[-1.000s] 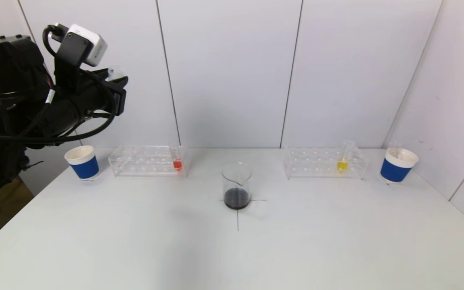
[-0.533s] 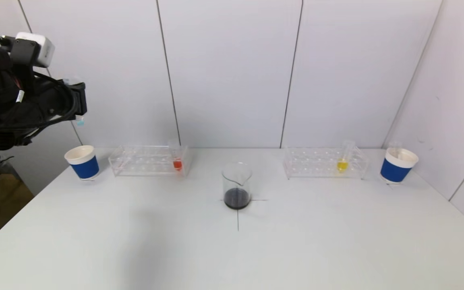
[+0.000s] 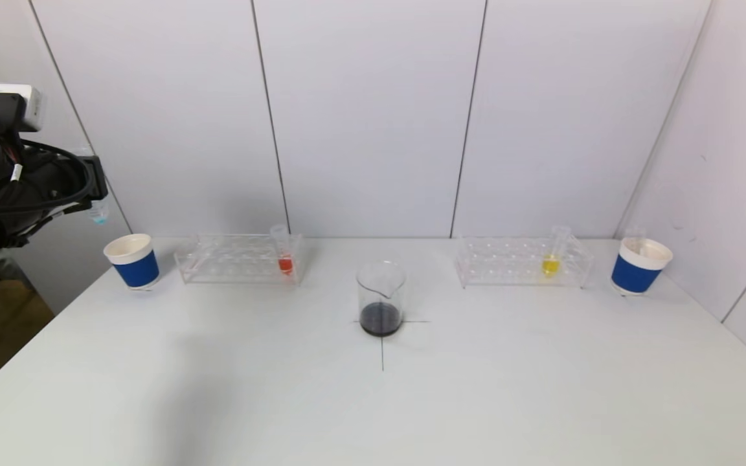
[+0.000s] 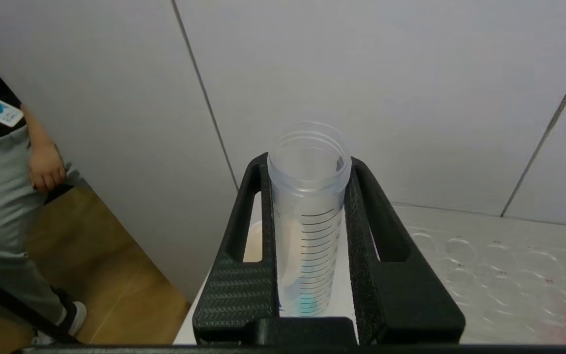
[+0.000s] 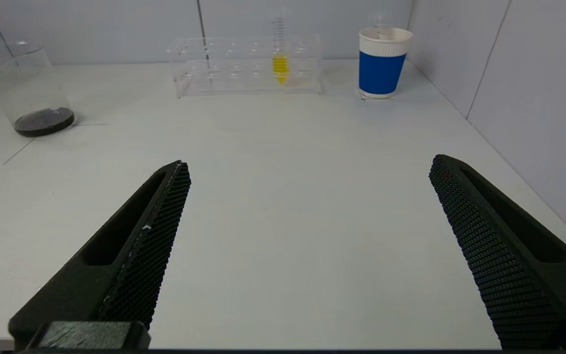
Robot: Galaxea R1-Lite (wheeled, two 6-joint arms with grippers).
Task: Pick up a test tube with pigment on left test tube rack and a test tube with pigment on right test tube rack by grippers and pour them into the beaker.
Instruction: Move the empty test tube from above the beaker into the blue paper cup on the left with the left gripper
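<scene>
My left gripper (image 3: pixel 96 188) hangs high at the table's far left, above and a little left of the left blue paper cup (image 3: pixel 133 260). In the left wrist view the left gripper (image 4: pixel 307 164) is shut on a clear graduated test tube (image 4: pixel 307 221), held upright with only a faint blue trace in its tip. The left rack (image 3: pixel 217 262) holds a tube with red pigment (image 3: pixel 285 256). The right rack (image 3: pixel 509 265) holds a tube with yellow pigment (image 3: pixel 552 256). The beaker (image 3: pixel 381 298), with dark liquid at its bottom, stands at the table's centre. My right gripper (image 5: pixel 310 164) is open over bare table near the front.
A second blue paper cup (image 3: pixel 638 265) stands at the far right near the side wall. A person (image 4: pixel 3 196) stands off the table's left edge. White wall panels close the back and the right side.
My left arm has swung left and down with the tube, from high above the left rack's left end to above the left paper cup. The right gripper has not moved.
</scene>
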